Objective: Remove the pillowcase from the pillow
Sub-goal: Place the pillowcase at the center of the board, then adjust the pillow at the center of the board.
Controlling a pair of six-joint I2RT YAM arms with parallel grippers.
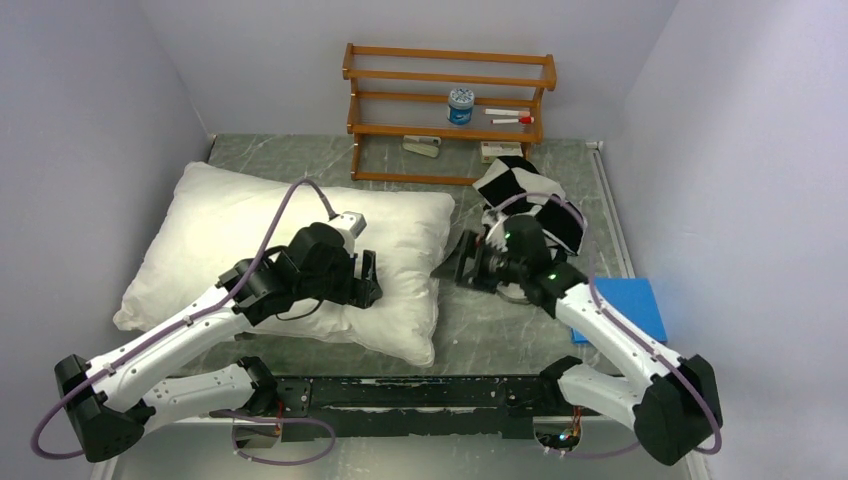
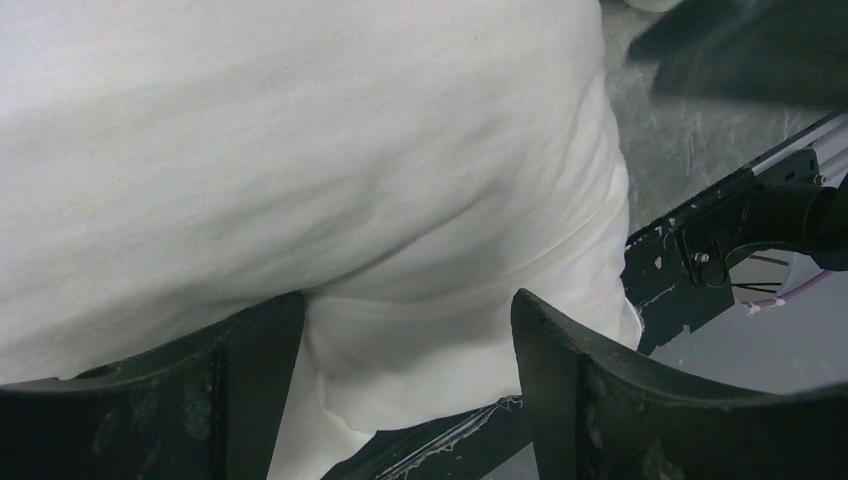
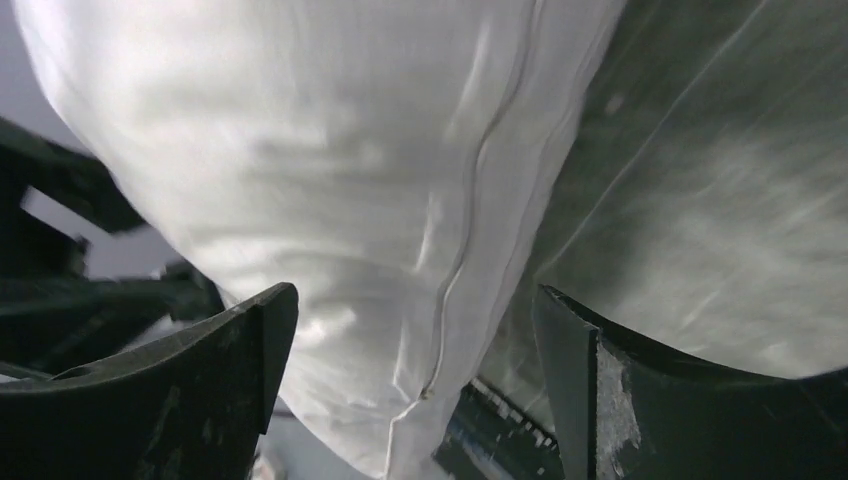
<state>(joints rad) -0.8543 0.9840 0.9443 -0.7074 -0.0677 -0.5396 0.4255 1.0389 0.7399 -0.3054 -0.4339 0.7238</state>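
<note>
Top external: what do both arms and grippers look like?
Left arm and right arm: white links, black joints, a looping lilac cable each; green lights on the right. Left gripper and right gripper: black, scuffed fingers.

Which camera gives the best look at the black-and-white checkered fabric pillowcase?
The top external view: it shows the black-and-white checkered fabric pillowcase crumpled on the table near the wooden shelf, partly behind the right arm, off the plump white pillow. Both wrist views show pillow and table, no pillowcase.
</note>
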